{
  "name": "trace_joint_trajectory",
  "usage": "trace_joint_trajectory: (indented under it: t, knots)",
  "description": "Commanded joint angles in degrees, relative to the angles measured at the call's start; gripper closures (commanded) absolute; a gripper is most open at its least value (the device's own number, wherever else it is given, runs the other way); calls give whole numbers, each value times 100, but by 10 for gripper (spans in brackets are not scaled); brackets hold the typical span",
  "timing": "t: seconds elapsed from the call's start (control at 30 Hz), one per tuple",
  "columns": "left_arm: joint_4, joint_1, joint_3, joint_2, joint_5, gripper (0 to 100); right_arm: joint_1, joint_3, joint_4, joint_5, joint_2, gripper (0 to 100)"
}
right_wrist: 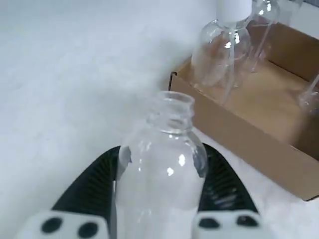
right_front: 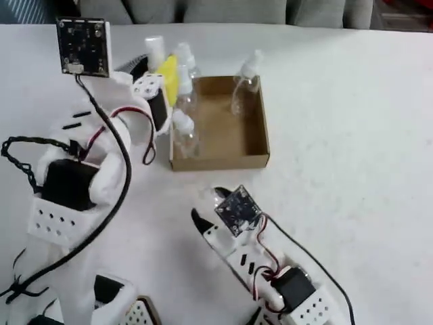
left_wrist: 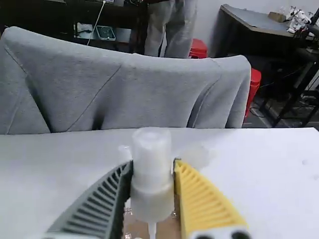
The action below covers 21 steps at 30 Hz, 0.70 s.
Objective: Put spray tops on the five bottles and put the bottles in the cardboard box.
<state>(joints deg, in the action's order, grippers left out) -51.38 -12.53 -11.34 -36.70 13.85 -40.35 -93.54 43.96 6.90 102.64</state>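
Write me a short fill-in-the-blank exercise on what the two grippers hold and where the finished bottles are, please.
1. The left gripper is shut on a white ____.
2. The right gripper is shut on a clear, uncapped ____.
3. The capped bottles stand in the cardboard ____.
Missing words: spray top; bottle; box.

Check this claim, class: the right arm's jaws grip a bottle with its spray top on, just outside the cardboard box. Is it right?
No. The right wrist view shows the bottle with a bare, open neck, nothing on it. The right arm's jaws grip it, just outside the cardboard box.
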Motion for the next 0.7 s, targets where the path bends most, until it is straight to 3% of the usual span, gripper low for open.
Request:
trace_joint_trajectory:
  t: [0.0, 0.1, 0.4, 0.67]
  knots:
    - [193, -154, 79, -48, 756, 980, -48, 79, -136, 70, 57, 982]
    - [308, -154, -334, -180, 1108, 980, -48, 79, -136, 70, 57, 982]
    - [1301, -154, -1996, -1455, 1037, 980, 347, 79, -136, 53, 57, 982]
    - [2198, -163, -2884, -1789, 1064, 980, 365, 79, -136, 35, 57, 982]
